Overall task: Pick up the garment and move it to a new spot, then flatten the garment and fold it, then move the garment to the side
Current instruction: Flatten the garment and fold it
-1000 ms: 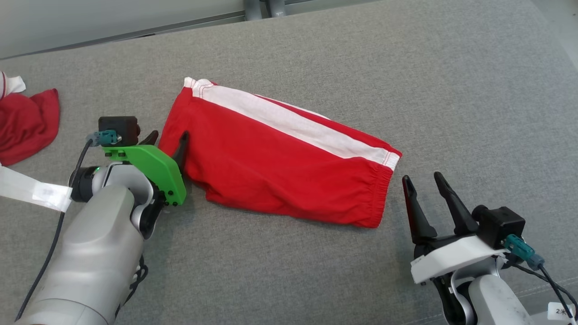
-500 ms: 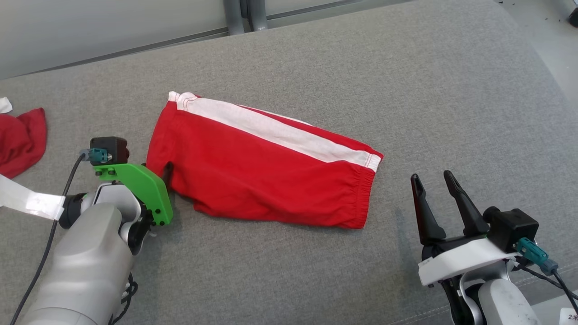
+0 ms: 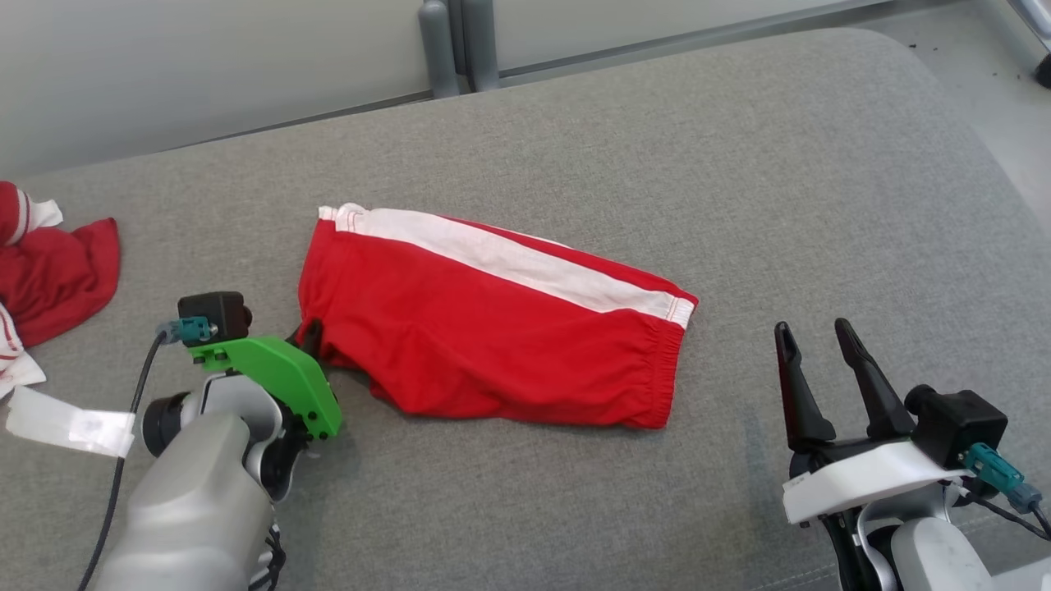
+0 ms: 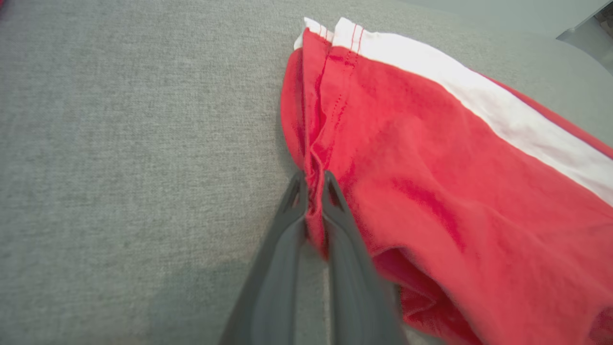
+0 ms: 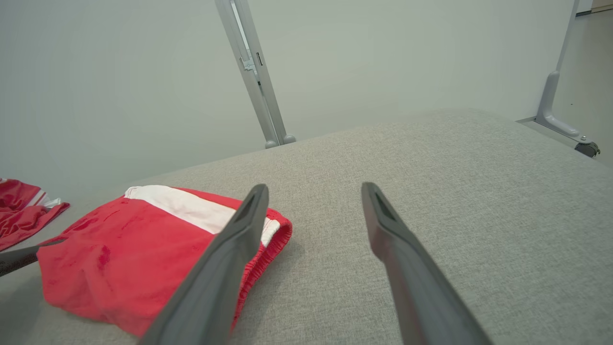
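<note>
Both jaws of the left gripper (image 4: 313,184) pinched the left hem of the limp, light garment (image 3: 509,345), seemingly a sound hold; the right gripper (image 3: 814,328) gaped empty.

Grey fabric surface (image 3: 739,205) under red shorts (image 3: 493,353), second red garment (image 3: 57,275)

On the left gripper (image 3: 308,332): long dark tapered fingers, bright green bracket (image 3: 283,382) dotted with small dark screws, black camera cube (image 3: 215,314), teal plug (image 3: 195,329), black cable (image 3: 123,460) with white tape flag (image 3: 70,423). Behind, smooth silver-grey forearm (image 3: 197,509). On the right gripper (image 3: 813,327): matching dark fingers, white bracket (image 3: 862,480), black box (image 3: 956,427), teal connector (image 3: 998,476).
</note>
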Motion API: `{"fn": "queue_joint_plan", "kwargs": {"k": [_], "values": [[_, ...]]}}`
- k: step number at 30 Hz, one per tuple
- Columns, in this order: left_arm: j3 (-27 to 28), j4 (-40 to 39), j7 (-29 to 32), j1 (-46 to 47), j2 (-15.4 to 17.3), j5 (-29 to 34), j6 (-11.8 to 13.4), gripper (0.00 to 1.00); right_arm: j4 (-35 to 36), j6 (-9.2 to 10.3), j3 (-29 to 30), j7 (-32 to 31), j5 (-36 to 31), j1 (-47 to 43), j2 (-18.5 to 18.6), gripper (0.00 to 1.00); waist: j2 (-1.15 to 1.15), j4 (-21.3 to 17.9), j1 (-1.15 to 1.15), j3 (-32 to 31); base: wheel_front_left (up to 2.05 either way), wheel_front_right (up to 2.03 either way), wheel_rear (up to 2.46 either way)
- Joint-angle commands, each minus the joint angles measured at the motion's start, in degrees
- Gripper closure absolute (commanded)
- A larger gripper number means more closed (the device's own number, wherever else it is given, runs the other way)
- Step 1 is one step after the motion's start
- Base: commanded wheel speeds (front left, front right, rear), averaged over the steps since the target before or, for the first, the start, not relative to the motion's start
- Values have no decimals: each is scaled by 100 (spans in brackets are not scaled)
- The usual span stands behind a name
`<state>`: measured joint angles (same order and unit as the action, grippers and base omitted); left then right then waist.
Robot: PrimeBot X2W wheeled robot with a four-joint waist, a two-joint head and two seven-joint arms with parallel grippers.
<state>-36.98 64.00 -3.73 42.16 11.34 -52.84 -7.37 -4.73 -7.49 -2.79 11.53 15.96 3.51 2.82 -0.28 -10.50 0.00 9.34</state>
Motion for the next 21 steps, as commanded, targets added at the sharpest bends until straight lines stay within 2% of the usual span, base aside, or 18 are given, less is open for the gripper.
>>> {"fn": "queue_joint_plan", "kwargs": {"k": [1, 9, 17, 21], "values": [[14, -73, -79, -159, 2, -38, -11, 100, 26, 0, 40, 0, -9, -101, 14, 0, 28, 170, 0, -180, 0, 0, 0], [-28, -685, -494, -972, 45, -258, -8, 100, 57, 0, 268, -129, -45, -388, 14, 0, 28, 599, 0, -619, 0, 0, 0], [159, -1396, -828, -1854, -6, -492, 254, 100, 94, 0, 264, -378, -58, -600, 14, 0, 28, 840, 0, -835, 0, 0, 0], [235, -1914, -882, -2309, 65, -594, 481, 100, 114, 0, 223, -469, -49, -612, 15, 0, 28, 851, 0, -868, 0, 0, 0]]}}
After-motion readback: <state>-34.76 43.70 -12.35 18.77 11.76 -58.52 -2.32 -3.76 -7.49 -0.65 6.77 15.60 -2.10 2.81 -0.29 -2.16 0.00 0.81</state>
